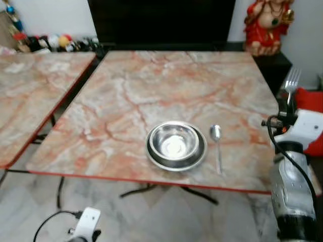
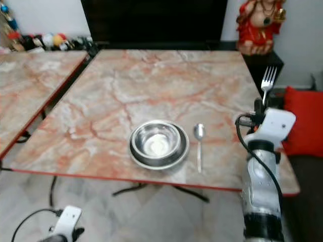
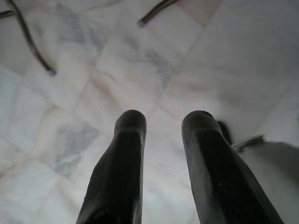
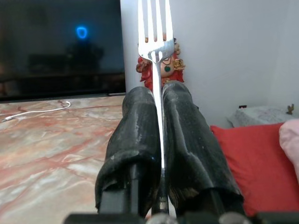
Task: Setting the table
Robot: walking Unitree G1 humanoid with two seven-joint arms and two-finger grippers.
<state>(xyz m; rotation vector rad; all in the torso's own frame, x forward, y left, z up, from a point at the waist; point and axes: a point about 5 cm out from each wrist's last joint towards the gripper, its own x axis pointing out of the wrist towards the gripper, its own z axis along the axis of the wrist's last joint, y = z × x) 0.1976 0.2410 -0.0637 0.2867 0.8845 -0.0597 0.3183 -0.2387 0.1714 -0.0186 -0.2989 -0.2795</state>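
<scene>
partly done, by the look of it: 1 shiny bowl (image 1: 176,145) already sitting on the marble table (image 1: 151,91), low and a bit right of middle in the left eye view, near the front edge. 1 spoon (image 1: 217,147) lying flat just right of the bowl, close but not touching, round end pointing away toward the far side. 1 fork (image 2: 268,83) not yet on the table, held up in the air at the right edge of the frame, past the table's right side, prongs pointing up. probably next to go down, maybe on the bare spot left of the bowl, though that is only a guess. right gripper (image 4: 159,100) clenched on the fork: in the right wrist view, thin handle squeezed between the 2 black fingers (image 4: 133,140), standing straight up in the middle of the frame, prongs sticking out well past the fingertips. left gripper (image 3: 163,122) hanging low at the bottom left of the left eye view, pointing at the pale floor (image 3: 93,84), 2 fingers apart with a gap between them, nothing in between. a second marble table (image 1: 30,96) at the left, a red statue (image 1: 265,25) at the upper right, a red cushion (image 4: 252,158) off to the right.
</scene>
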